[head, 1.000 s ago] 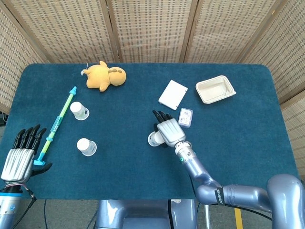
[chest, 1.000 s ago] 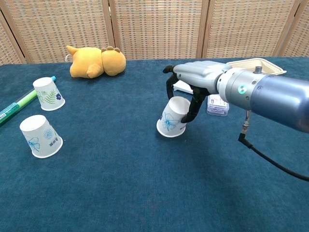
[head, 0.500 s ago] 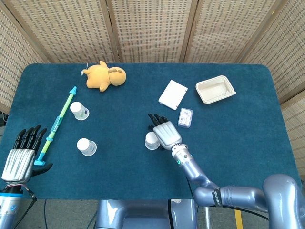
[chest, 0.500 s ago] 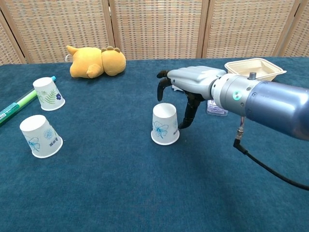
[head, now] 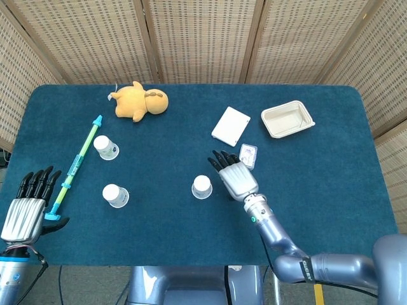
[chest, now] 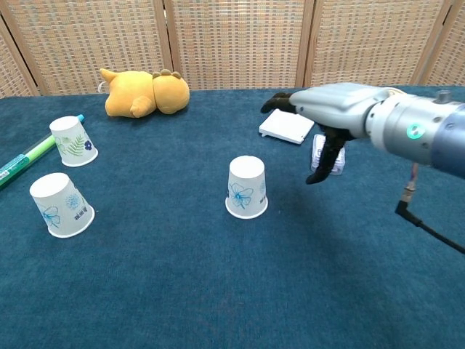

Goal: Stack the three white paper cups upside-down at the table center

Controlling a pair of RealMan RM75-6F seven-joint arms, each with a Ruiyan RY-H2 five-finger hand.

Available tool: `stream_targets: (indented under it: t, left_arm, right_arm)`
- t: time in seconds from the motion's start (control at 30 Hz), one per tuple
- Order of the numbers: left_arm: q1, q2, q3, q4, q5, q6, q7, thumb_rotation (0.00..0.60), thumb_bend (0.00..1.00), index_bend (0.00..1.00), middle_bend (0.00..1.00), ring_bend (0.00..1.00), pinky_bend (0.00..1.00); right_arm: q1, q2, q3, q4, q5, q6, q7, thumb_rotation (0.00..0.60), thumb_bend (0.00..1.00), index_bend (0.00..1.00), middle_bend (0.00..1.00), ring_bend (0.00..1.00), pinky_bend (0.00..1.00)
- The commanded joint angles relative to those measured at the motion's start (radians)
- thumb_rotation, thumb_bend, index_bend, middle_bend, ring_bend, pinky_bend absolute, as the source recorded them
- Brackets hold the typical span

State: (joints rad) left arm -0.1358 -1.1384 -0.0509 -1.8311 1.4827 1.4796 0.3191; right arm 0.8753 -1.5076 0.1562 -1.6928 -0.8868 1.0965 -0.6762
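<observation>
One white paper cup [head: 201, 187] [chest: 246, 187] with a blue flower print stands upside-down near the table center. My right hand [head: 235, 176] [chest: 330, 116] hovers just right of it, open and apart from it. Two more cups stand upside-down on the left: the nearer cup [head: 115, 195] [chest: 61, 205] and the farther cup [head: 105, 147] [chest: 73, 141] with a leaf print. My left hand [head: 28, 206] is held up at the front left table edge, fingers straight and holding nothing; only the head view shows it.
A green-and-blue stick [head: 77, 165] lies left of the two cups. A yellow plush toy [head: 140, 101] sits at the back. A white flat box [head: 230, 126], a small packet [head: 247, 155] and a beige tray [head: 287, 119] lie behind my right hand.
My right hand set the tilted cup upside-down on the table, let go of it and drew back to the right. The left hand stayed put.
</observation>
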Motion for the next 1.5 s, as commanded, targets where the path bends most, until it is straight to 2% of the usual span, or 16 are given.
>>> stream_targets:
  t: [0.03,0.17,0.27,0.33,0.47,0.73,0.9,1.03,1.13,1.2,1.5]
  left_arm:
    - [0.000,-0.001,-0.001,-0.001,-0.001,0.000,0.000,0.600,0.00,0.00,0.00,0.00,0.00]
    - [-0.003,-0.008,-0.001,0.001,-0.006,-0.007,0.011,0.600,0.00,0.00,0.00,0.00,0.00]
    - [-0.012,-0.023,0.002,0.001,-0.006,-0.022,0.036,0.600,0.00,0.00,0.00,0.00,0.00]
    - [-0.015,-0.031,0.002,0.003,-0.005,-0.025,0.047,0.600,0.00,0.00,0.00,0.00,0.00]
    - [-0.019,-0.044,0.001,0.007,-0.006,-0.029,0.055,0.600,0.00,0.00,0.00,0.00,0.00]
    - [-0.052,-0.028,0.001,-0.023,-0.020,-0.098,0.010,0.600,0.00,0.00,0.00,0.00,0.00]
    - [-0.119,0.030,-0.017,-0.049,-0.061,-0.220,-0.033,0.600,0.09,0.14,0.00,0.00,0.00]
    - [-0.205,0.054,-0.058,-0.054,-0.171,-0.346,0.041,0.600,0.10,0.16,0.00,0.00,0.00]
    - [-0.250,0.069,-0.067,-0.061,-0.248,-0.410,0.104,0.600,0.17,0.14,0.00,0.00,0.00]
    - [-0.276,0.069,-0.069,-0.061,-0.295,-0.437,0.148,0.600,0.20,0.13,0.00,0.00,0.00]
    - [-0.354,0.019,-0.064,-0.025,-0.443,-0.479,0.277,0.600,0.20,0.13,0.00,0.00,0.00]
  right_arm:
    - [-0.105,0.134,-0.056,-0.108,-0.133,0.119,0.055,0.600,0.16,0.04,0.00,0.00,0.19]
    - [-0.216,0.223,-0.116,-0.109,-0.322,0.227,0.221,0.600,0.09,0.00,0.00,0.00,0.16]
    - [-0.341,0.278,-0.192,-0.025,-0.462,0.343,0.416,0.600,0.07,0.00,0.00,0.00,0.14]
    - [-0.387,0.281,-0.216,0.027,-0.512,0.378,0.498,0.600,0.07,0.00,0.00,0.00,0.11]
    - [-0.447,0.279,-0.240,0.081,-0.548,0.420,0.562,0.600,0.07,0.00,0.00,0.00,0.04]
    - [-0.538,0.254,-0.240,0.175,-0.602,0.487,0.692,0.600,0.07,0.00,0.00,0.00,0.03]
    - [-0.552,0.249,-0.232,0.201,-0.616,0.466,0.723,0.600,0.07,0.00,0.00,0.00,0.03]
    - [-0.558,0.249,-0.218,0.209,-0.638,0.457,0.740,0.600,0.07,0.00,0.00,0.00,0.03]
    - [-0.566,0.252,-0.207,0.216,-0.644,0.451,0.755,0.600,0.07,0.00,0.00,0.00,0.03]
    - [-0.571,0.255,-0.200,0.217,-0.649,0.450,0.763,0.600,0.07,0.00,0.00,0.00,0.03]
    - [-0.593,0.266,-0.176,0.212,-0.673,0.457,0.785,0.600,0.07,0.00,0.00,0.00,0.03]
